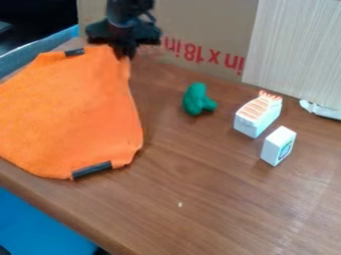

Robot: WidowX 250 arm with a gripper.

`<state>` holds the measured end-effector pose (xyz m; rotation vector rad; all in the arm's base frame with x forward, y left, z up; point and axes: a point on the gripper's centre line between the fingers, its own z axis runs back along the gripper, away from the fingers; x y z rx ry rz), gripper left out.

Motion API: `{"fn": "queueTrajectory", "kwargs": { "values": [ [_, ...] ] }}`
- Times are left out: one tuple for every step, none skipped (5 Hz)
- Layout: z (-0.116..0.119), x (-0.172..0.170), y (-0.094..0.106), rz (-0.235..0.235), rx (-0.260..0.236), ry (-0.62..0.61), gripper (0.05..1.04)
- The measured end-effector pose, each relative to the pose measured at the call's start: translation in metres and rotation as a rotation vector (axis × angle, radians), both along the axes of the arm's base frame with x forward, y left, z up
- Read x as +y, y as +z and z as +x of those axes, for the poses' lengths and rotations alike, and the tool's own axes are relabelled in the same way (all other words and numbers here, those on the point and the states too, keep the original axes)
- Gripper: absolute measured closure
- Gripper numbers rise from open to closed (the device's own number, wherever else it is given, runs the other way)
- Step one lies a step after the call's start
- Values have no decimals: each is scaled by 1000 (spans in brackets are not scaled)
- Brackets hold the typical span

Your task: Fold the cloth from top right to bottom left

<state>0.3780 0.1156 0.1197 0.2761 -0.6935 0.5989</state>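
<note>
In the camera view, the gripper (124,55) is at the top right corner of the cloth (67,109), the likely start of the fold; it is nearly shut, but whether it has hold of that corner, I cannot tell. The cloth lies largely spread on the left of the table (200,199), so a pull toward bottom left should cross its middle. The green toy (195,99), striped block (257,114) and small block (277,146) stand to the right, off that path. Behind are cardboard (200,25) and a pale panel (293,45).

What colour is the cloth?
Orange, with dark strips at two edges; best seen in the camera view.
</note>
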Motion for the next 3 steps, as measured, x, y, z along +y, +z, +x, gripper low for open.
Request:
{"fn": "queueTrajectory", "kwargs": {
  "values": [
    [-28, 17, 11, -15, -28, -3, 1021],
    [-55, 32, 19, -24, -51, -13, 1021],
    [-78, 48, 22, -28, -58, -21, 1021]
  ]
}}
